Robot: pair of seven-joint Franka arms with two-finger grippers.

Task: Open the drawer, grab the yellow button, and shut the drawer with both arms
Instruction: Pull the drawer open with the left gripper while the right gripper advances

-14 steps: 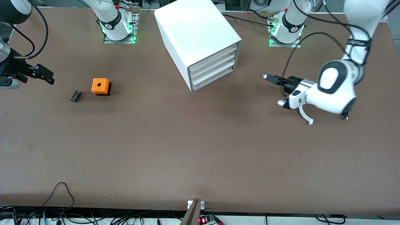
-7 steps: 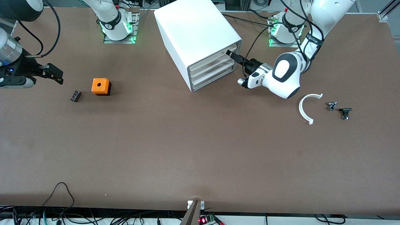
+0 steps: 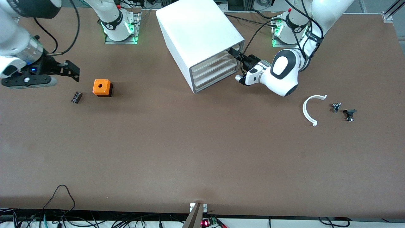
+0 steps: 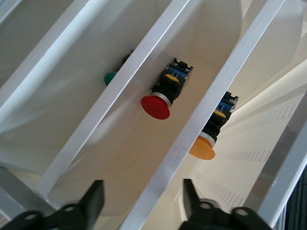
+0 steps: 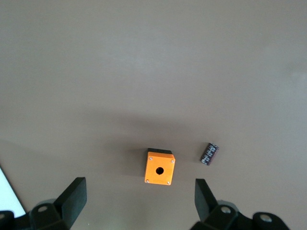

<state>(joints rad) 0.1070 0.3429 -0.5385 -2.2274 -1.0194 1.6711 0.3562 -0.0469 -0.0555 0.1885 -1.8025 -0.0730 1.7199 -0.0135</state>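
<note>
Left wrist view shows the left gripper [image 4: 141, 203], fingers spread apart, at the front of the drawer [image 4: 211, 96], with the button [image 4: 206, 139] lying inside just ahead of it. Right gripper [image 3: 71, 70], also spread, hangs over bare table near the orange cube [image 3: 102, 87].

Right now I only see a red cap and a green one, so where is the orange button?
In the left wrist view, the orange button lies inside a cabinet drawer, one drawer over from the red button.
</note>
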